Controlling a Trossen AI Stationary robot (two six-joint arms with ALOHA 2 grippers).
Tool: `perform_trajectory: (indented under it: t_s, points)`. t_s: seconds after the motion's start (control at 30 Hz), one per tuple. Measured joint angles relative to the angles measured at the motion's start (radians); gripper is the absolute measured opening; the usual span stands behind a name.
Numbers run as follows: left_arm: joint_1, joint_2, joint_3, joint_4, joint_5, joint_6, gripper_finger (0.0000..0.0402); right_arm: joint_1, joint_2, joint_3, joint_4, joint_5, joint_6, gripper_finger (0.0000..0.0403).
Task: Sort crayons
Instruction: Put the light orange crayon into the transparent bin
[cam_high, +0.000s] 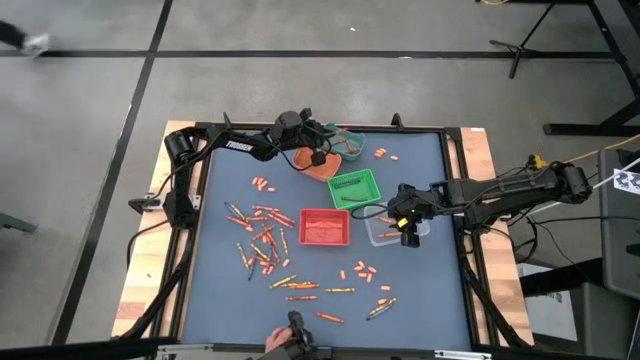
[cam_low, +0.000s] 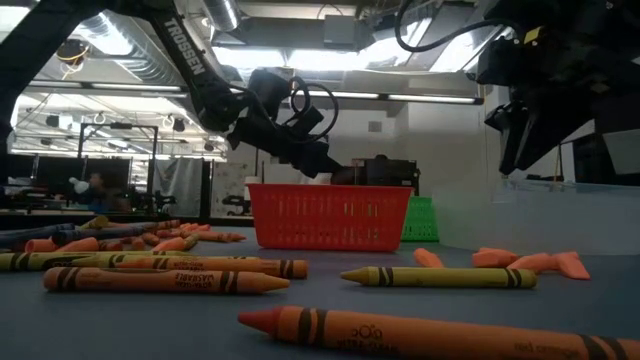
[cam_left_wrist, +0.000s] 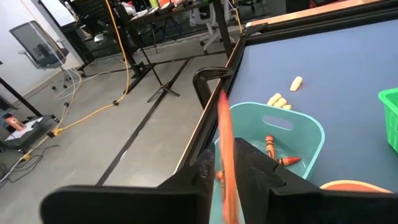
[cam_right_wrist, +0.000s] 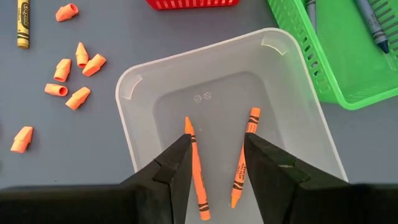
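My left gripper (cam_high: 322, 137) is at the table's far side, above the teal bin (cam_left_wrist: 292, 134) and beside the orange bin (cam_high: 316, 165). It is just opening to let go of an orange crayon (cam_left_wrist: 222, 127). The teal bin holds a few crayons (cam_left_wrist: 273, 149). My right gripper (cam_right_wrist: 217, 149) is open and empty, pointing down over the clear bin (cam_right_wrist: 149, 93), where two orange crayons (cam_right_wrist: 198, 174) lie flat on the bottom. Many loose crayons (cam_high: 262, 235) lie on the blue mat at the left and near side. My left gripper is letting the orange crayon (cam_left_wrist: 227, 177) go from between its two fingers. One end sticks out well beyond the fingers (cam_left_wrist: 261, 171). The crayon is lifted clear, over the teal bin's rim.
A red bin (cam_high: 325, 226) stands mid-table and a green bin (cam_high: 354, 188) with dark crayons stands behind it. Short orange stubs lie near the clear bin (cam_right_wrist: 71, 71), near the front (cam_high: 365, 272) and at the far side (cam_high: 385, 153). The table's raised frame (cam_left_wrist: 214, 74) runs close behind the teal bin.
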Motion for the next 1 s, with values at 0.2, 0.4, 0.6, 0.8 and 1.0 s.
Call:
perform_trajectory:
  t_s: [0.2,0.4,0.6,0.8,1.0]
  points:
    - [0.0,0.0,0.0,0.0,0.0,-0.001,0.0064,0.0,0.0,0.0,0.0,0.0,0.0,0.0145]
    - [-0.001,0.0,0.0,0.002,0.0,-0.002,0.0065,0.0,0.0,0.0,0.0,0.0,0.0,0.0145]
    - [-0.022,-0.008,0.0,0.002,-0.001,-0.026,0.0065,0.0,0.0,0.0,0.0,0.0,0.0,0.0145]
    - [-0.074,-0.026,-0.001,0.003,0.001,-0.139,0.0064,0.0,0.0,0.0,0.0,0.0,0.0,0.0145]
    - [-0.172,-0.082,-0.001,-0.003,0.012,-0.267,0.0064,0.0,0.0,0.0,0.0,-0.001,0.0,0.0145]
